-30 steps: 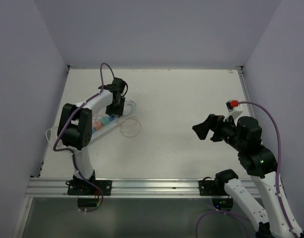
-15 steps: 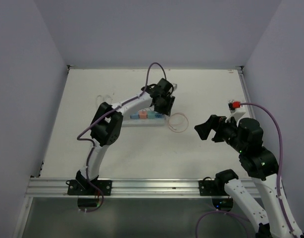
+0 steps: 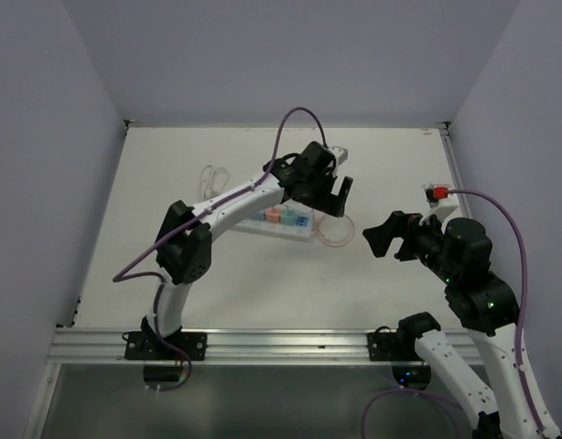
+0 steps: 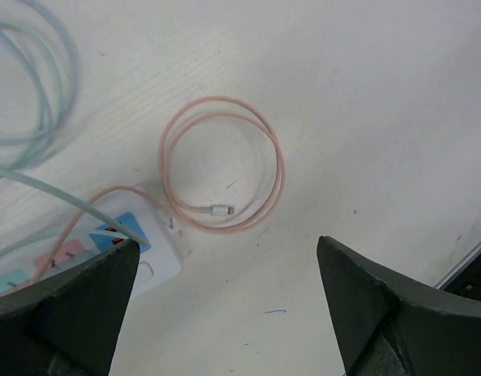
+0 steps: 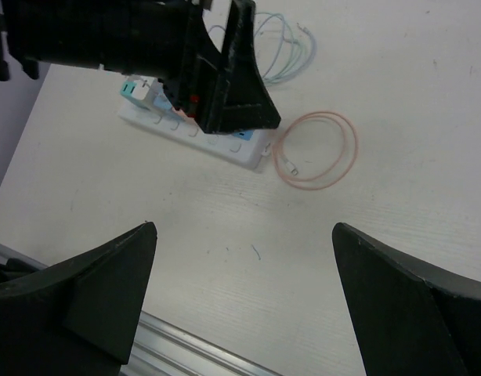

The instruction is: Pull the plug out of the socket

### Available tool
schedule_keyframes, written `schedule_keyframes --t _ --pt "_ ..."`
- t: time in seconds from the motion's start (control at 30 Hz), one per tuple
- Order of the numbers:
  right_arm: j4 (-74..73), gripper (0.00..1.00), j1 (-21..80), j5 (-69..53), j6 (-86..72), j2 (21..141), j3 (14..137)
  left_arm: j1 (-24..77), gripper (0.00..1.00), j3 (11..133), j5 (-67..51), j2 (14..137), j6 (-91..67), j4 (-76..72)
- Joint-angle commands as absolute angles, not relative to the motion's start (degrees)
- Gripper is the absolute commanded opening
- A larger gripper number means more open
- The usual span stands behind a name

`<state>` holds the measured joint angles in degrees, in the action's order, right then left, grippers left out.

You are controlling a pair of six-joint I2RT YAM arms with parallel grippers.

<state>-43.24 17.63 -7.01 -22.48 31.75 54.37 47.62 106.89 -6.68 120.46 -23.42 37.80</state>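
Note:
The socket [image 3: 279, 224] is a long white strip lying near the table's middle, with pink and blue faces on top. It also shows as the socket [image 5: 195, 131] and the socket [image 4: 158, 254]. A teal cord and a pink cord run over the strip. The strip is partly hidden by my left finger. My left gripper [image 3: 337, 196] hovers open over the strip's right end, with nothing between its fingers [image 4: 68, 313]. The pink cord's coil [image 4: 222, 164] lies under it. My right gripper [image 3: 380, 240] is open and empty, to the right of the coil.
A loose teal cord loop [image 5: 283, 47] lies behind the strip, near the back left. The aluminium rail [image 3: 263, 343] runs along the near edge. Walls close in the left, back and right sides. The table's right edge [image 4: 469, 258] shows as a dark strip.
My left arm swung from the left side to the middle, and the socket with its pink coil came along. The left gripper was shut and is now open. The right arm barely moved.

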Motion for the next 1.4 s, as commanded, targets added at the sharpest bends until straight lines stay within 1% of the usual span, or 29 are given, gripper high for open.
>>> schedule_keyframes --t 0.0,0.07,0.2,0.4,0.43,0.57,0.63,0.67,0.77,0.8,0.93,1.03,1.13,1.3,1.37 --pt "-42.1 0.99 17.8 -7.2 -19.3 33.0 57.6 46.9 1.00 108.5 -2.3 110.7 -24.6 36.8" --pt "-41.4 0.99 17.7 -7.6 -18.2 33.6 57.7 46.1 0.99 107.9 -0.4 107.5 -25.1 36.9" --pt "-39.4 0.99 17.8 -9.7 -16.3 35.8 58.4 42.9 1.00 102.1 -0.3 101.2 -25.8 35.2" --pt "-36.7 0.99 17.8 -15.2 -13.2 43.6 59.7 35.8 1.00 94.1 -1.2 93.3 -25.4 33.8" --pt "-35.8 0.99 17.8 -17.6 -12.9 45.1 59.6 34.7 1.00 92.7 -1.0 90.6 -25.7 33.1" --pt "-32.6 0.99 18.7 -23.9 -13.8 54.0 60.2 27.7 1.00 81.3 2.3 82.0 -26.8 30.9" --pt "-29.5 0.99 21.4 -23.4 -14.0 56.5 60.1 23.8 1.00 77.5 2.8 77.4 -27.3 30.2" --pt "-28.5 0.99 22.6 -22.2 -13.9 57.9 59.9 22.5 0.99 73.7 2.4 76.2 -27.2 29.8" --pt "-25.7 0.99 27.1 -17.2 -12.2 63.9 61.0 17.6 1.00 67.2 0.4 72.3 -26.8 29.4" --pt "-25.2 0.99 28.5 -15.6 -11.9 67.9 61.6 16.4 1.00 65.6 0.3 71.5 -26.7 29.4" --pt "-23.5 0.99 29.8 -14.0 -8.5 77.6 64.7 9.9 1.00 55.5 -1.1 66.0 -26.5 27.4" --pt "-21.5 0.99 30.6 -14.8 -3.1 84.3 65.6 5.3 1.00 49.6 -2.5 62.2 -26.5 25.4" --pt "-21.0 0.99 32.0 -13.6 3.2 89.4 67.5 2.2 1.00 46.1 -1.3 59.7 -25.7 24.3" --pt "-17.5 0.99 32.3 -13.0 9.0 95.1 68.9 1.7 1.00 41.9 4.2 57.2 -24.5 21.5" --pt "-16.1 0.99 32.3 -12.7 9.9 97.1 69.0 1.7 1.00 39.1 4.7 56.1 -25.0 20.5"
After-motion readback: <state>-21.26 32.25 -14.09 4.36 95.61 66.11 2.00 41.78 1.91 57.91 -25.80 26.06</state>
